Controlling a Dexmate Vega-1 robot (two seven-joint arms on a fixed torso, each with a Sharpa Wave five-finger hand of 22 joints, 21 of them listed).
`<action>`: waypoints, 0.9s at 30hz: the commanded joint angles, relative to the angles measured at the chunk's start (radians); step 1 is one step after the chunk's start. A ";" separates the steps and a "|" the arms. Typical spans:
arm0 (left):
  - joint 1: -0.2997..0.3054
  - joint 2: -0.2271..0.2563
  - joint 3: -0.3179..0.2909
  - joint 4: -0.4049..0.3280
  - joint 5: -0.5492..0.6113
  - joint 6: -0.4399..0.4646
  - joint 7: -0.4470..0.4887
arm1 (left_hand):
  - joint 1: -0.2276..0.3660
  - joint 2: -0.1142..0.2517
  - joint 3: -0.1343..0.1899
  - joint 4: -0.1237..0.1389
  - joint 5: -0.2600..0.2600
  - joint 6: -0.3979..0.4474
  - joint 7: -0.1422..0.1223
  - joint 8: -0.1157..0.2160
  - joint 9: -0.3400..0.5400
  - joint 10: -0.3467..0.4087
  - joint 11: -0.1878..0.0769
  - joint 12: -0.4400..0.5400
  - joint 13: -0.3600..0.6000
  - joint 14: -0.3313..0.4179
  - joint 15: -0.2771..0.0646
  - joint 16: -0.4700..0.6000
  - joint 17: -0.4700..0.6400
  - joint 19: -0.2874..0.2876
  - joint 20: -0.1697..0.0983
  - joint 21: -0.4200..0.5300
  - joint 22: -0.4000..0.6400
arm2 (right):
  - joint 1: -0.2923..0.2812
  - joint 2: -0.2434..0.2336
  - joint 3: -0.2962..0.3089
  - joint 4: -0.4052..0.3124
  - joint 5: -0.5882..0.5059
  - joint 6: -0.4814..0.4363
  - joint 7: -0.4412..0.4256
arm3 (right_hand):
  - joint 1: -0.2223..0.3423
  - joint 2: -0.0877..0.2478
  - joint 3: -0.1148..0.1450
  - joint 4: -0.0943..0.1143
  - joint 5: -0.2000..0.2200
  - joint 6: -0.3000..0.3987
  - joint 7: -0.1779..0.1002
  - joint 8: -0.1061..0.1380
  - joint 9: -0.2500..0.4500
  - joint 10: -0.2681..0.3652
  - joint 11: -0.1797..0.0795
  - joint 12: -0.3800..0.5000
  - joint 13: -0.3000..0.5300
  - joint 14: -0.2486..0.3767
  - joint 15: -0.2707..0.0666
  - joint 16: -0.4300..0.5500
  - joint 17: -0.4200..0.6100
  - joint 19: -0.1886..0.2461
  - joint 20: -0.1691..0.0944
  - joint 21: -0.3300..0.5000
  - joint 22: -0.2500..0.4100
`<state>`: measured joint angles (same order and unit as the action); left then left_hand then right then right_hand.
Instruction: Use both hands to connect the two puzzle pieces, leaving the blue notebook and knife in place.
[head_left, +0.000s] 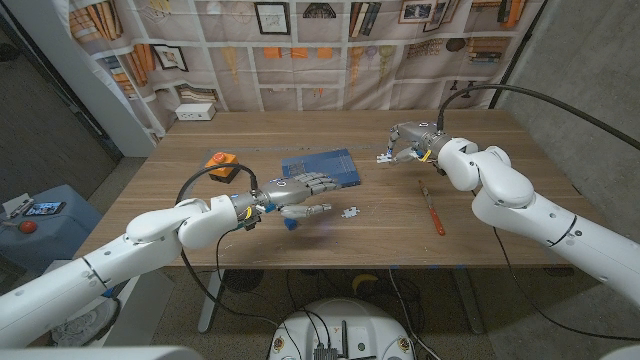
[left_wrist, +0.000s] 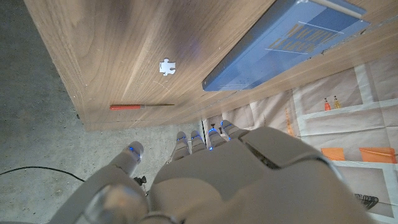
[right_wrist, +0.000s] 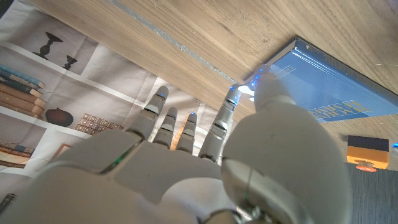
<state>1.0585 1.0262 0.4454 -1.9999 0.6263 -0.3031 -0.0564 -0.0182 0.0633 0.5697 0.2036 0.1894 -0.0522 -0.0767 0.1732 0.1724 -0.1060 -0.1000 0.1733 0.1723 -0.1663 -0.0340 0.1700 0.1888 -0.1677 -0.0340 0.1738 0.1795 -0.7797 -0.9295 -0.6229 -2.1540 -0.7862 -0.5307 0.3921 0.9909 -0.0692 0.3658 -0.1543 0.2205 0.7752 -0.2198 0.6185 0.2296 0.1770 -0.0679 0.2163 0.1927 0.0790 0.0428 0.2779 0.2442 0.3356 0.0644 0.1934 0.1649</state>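
Up over the far right of the table, the right hand (head_left: 405, 143) is raised off the wood and pinches a white puzzle piece (head_left: 383, 156) at its fingertips, the piece hanging just beyond them toward the middle. From the right wrist view the thumb and a finger (right_wrist: 231, 101) close together on a small white shape at their tips, with the other fingers lying alongside.

Across on the other side, the left hand (head_left: 300, 193) reaches out low over the table's middle, fingers apart and stretched forward, thumb underneath, nothing in its grasp. Just past its fingertips, apart from them, lies the second puzzle piece (head_left: 350, 211), white and flat on the wood; the left wrist view shows it too (left_wrist: 166, 67), clear of everything.

Right behind the left hand's fingers sits the blue notebook (head_left: 320, 166), flat, its near edge close to them. Further right, well apart from the loose piece, the knife (head_left: 436, 214) with its red handle lies pointing roughly toward the robot. Off toward the table's left, an orange and black box (head_left: 220, 164) sits beside the left arm's cable. The wooden table (head_left: 470, 235) carries all of it.
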 joint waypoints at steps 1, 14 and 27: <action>-0.056 -0.024 0.071 0.008 0.031 0.025 -0.078 | -0.008 0.120 -0.007 0.003 0.009 -0.011 -0.002 -0.002 0.001 -0.020 0.005 -0.001 0.002 -0.124 -0.041 0.004 0.003 -0.098 -0.067 0.004 0.005 | -0.029 -0.022 0.014 -0.020 0.016 -0.004 -0.020 | -0.003 0.011 0.000 0.001 -0.005 0.007 -0.003 0.003 0.005 0.012 0.001 0.001 0.003 0.006 -0.001 0.005 0.002 0.008 0.004 -0.001 0.005; -0.105 -0.054 0.130 0.034 0.069 0.025 -0.120 | -0.009 0.124 -0.018 0.004 0.010 -0.021 0.001 -0.001 0.001 -0.033 0.006 0.002 0.002 -0.136 -0.033 0.007 0.003 -0.125 -0.063 0.004 0.006 | -0.050 -0.032 0.015 -0.033 0.021 -0.002 -0.025 | -0.002 0.013 -0.001 0.001 -0.007 0.010 -0.003 0.003 0.005 0.018 0.002 0.000 0.003 0.014 -0.002 0.007 0.003 0.011 0.003 -0.001 0.005; -0.121 -0.072 0.164 0.041 0.097 0.054 -0.143 | -0.009 0.131 -0.026 0.006 0.010 -0.030 0.006 0.000 0.001 -0.043 0.012 0.005 0.002 -0.149 -0.024 0.009 0.003 -0.147 -0.055 0.007 0.007 | -0.061 -0.037 0.026 -0.030 0.043 0.008 -0.047 | -0.002 0.014 -0.002 0.001 -0.009 0.013 -0.003 0.004 0.005 0.023 0.003 0.000 0.003 0.017 -0.004 0.008 0.003 0.013 0.004 0.000 0.005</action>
<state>0.9555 0.9706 0.5788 -1.9680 0.7027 -0.2703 -0.1757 -0.0181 0.0633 0.5477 0.2116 0.1894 -0.0789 -0.0715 0.1732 0.1725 -0.1400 -0.0874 0.1733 0.1724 -0.1662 -0.0340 0.1742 0.1885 -0.1676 -0.0340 0.1739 0.1841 -0.8299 -0.9612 -0.6043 -2.1836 -0.7584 -0.5325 0.3615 0.9843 -0.0628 0.3658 -0.1544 0.2127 0.7790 -0.2238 0.6174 0.2303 0.1913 -0.0607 0.2164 0.1926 0.0879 0.0410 0.2779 0.2440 0.3429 0.0716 0.1935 0.1649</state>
